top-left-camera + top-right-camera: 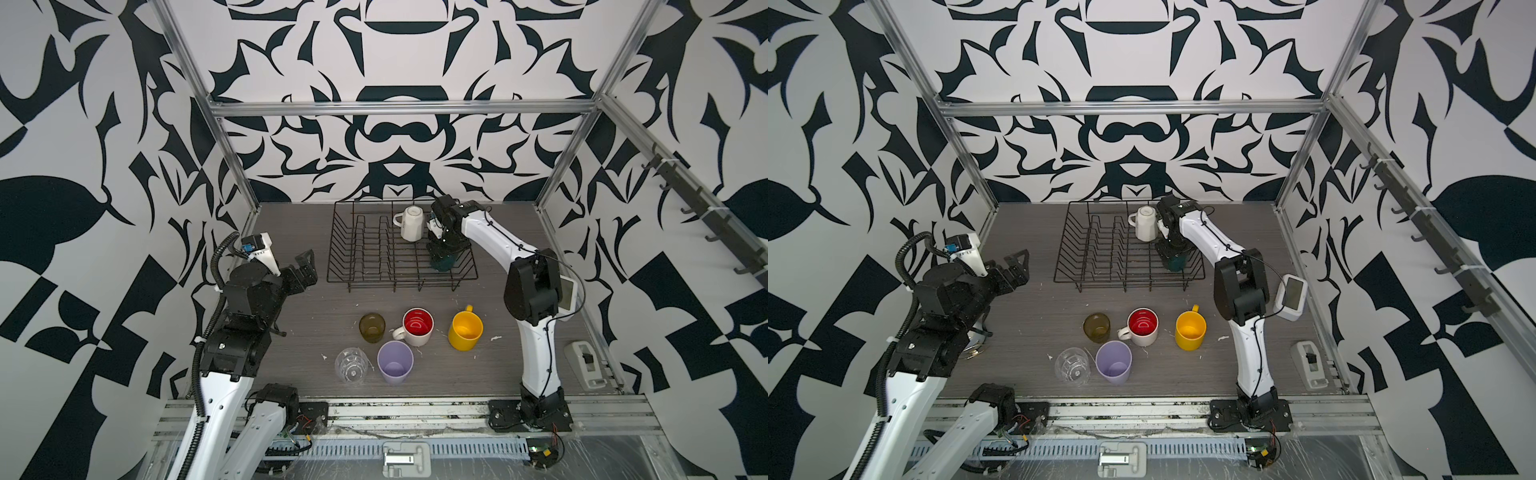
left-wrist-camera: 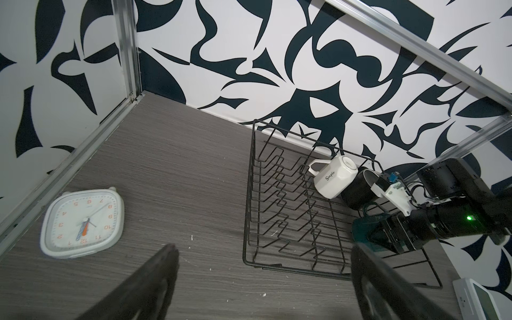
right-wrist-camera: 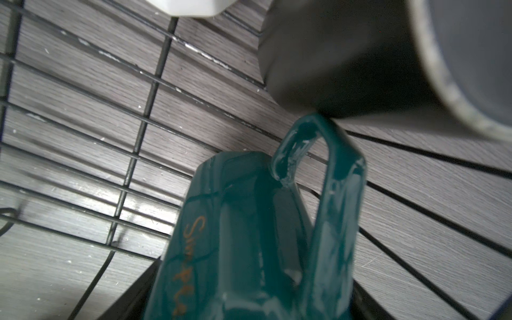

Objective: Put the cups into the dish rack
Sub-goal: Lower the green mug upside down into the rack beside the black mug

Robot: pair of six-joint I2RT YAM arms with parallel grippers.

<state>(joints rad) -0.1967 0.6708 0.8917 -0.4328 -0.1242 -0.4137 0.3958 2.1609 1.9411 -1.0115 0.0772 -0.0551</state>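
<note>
In both top views the black wire dish rack (image 1: 361, 253) (image 1: 1096, 253) stands at the back of the table. A white mug (image 1: 412, 223) (image 2: 333, 177) lies tilted in its far part, with a black mug (image 2: 357, 191) (image 3: 346, 55) beside it. My right gripper (image 1: 440, 249) (image 3: 253, 291) is shut on the teal mug (image 1: 444, 264) (image 3: 249, 235), low over the rack's right end. My left gripper (image 1: 305, 266) (image 2: 263, 249) hangs open and empty left of the rack. An amber glass (image 1: 372, 327), red-inside white mug (image 1: 417, 326), yellow mug (image 1: 466, 331), clear glass (image 1: 352, 365) and lilac tumbler (image 1: 395, 362) stand upright in front.
A white clock (image 2: 81, 223) lies on the table at the left, mostly under the left arm in a top view. A white device with a screen (image 1: 567, 295) sits behind the right arm's elbow. Another white device (image 1: 586, 365) lies by the right frame rail.
</note>
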